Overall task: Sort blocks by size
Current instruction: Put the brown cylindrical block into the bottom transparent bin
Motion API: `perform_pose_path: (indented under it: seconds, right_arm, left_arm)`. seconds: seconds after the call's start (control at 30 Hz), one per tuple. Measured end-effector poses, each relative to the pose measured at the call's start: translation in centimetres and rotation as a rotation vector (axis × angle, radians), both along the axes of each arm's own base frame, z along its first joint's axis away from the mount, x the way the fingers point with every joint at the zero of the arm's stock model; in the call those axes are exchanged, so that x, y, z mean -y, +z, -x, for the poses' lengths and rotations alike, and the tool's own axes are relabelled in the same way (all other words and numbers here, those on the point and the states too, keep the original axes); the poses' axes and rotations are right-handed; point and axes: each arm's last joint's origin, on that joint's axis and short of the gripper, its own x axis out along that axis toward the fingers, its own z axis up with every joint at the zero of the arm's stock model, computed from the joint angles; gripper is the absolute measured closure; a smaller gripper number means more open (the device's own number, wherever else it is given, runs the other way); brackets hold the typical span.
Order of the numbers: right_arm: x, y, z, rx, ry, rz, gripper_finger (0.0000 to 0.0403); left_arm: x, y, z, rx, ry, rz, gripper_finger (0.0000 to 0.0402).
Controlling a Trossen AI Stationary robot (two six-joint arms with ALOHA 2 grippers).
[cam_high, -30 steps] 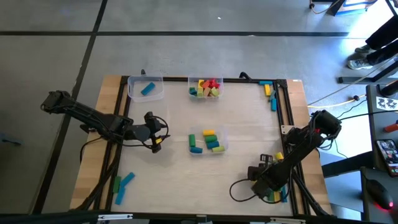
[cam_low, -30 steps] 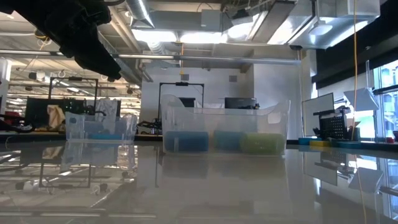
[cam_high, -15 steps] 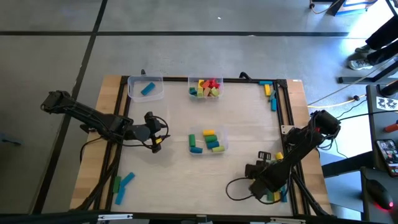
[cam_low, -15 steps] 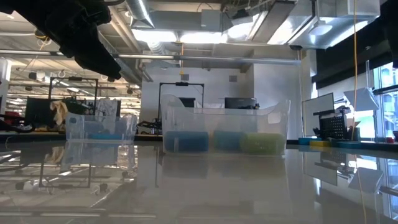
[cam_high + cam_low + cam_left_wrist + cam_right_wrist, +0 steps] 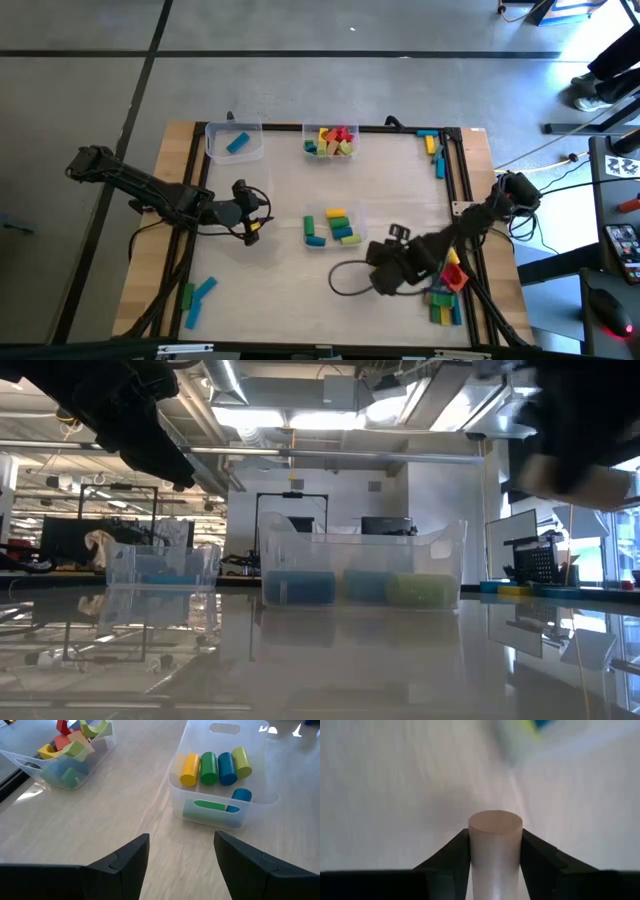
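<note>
Table [image 5: 280, 195] was a pale wood-grain top inside a dark frame, tubs toward the far side and middle, loose pieces left at the corners, so sorting looked partly done. Left arm waited over the table's left-middle, left tool [image 5: 252, 222] with fingers apart and nothing between them, aimed at the middle tub, likely parked so as not to block the other arm. Right arm reached in from the right edge, right tool [image 5: 495, 851] clamped on a pale cylinder block [image 5: 495, 847] held upright between the two fingers, round end face toward the wrist camera; the high view put it over bare table near the right front, between the unsorted pile and the middle tub, so judged mid-carry to a tub. Middle tub [image 5: 220, 815] was clear, held cylinders side by side: yellow, green, blue, yellow-green, plus a green one and a blue one below, apparently the medium group. Far-middle tub [image 5: 331, 141] held a jumble of red, yellow and green chunky pieces. Far-left tub [image 5: 233, 143] held one blue block. Loose blocks: red, yellow, green and blue pile [image 5: 444, 295] at the right front corner, green and blue sticks [image 5: 195, 297] at the left front, a few blue and yellow ones [image 5: 434, 148] at the far right by the frame. Held block looked plain, smooth, finger-thick, colour washed out.
</note>
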Motion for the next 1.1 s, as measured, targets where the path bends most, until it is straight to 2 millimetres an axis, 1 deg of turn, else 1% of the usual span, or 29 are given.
perform_pose_path:
  seconds: [0.1,0.23,0.33,0.5,0.7,0.87,1.0,1.1]
  right_arm:
    - [1.1,0.9,-1.4,0.073,0.035,0.065,0.0268]
    - [2.8,1.4,-3.1,0.152,0.075,0.117,0.0260]
    - [4.4,1.5,-4.2,0.184,0.054,0.119,0.0257]
    - [6.7,1.8,-5.6,0.227,0.017,0.136,0.0261]
    - [8.8,2.1,-6.8,0.275,0.038,0.161,0.0255]
    - [10.4,2.1,-7.2,0.272,0.042,0.187,0.0253]
    - [11.1,1.7,-7.5,0.241,0.081,0.200,0.0252]
    - [11.3,1.1,-7.9,0.225,0.085,0.207,0.0252]
  left_arm:
    - [0.0,0.0,0.0,0.001,0.001,0.002,0.0183]
    - [0.0,0.0,0.0,0.002,0.004,0.006,0.0183]
    - [0.0,0.0,0.0,0.002,0.005,0.007,0.0183]
    - [0.0,0.0,0.0,0.007,0.014,0.019,0.0183]
    - [0.0,0.0,0.0,0.008,0.016,0.023,0.0183]
    - [0.0,0.0,0.0,0.008,0.016,0.023,0.0183]
    - [0.0,0.0,0.0,0.008,0.016,0.023,0.0183]
    - [0.0,0.0,0.0,0.008,0.016,0.023,0.0183]
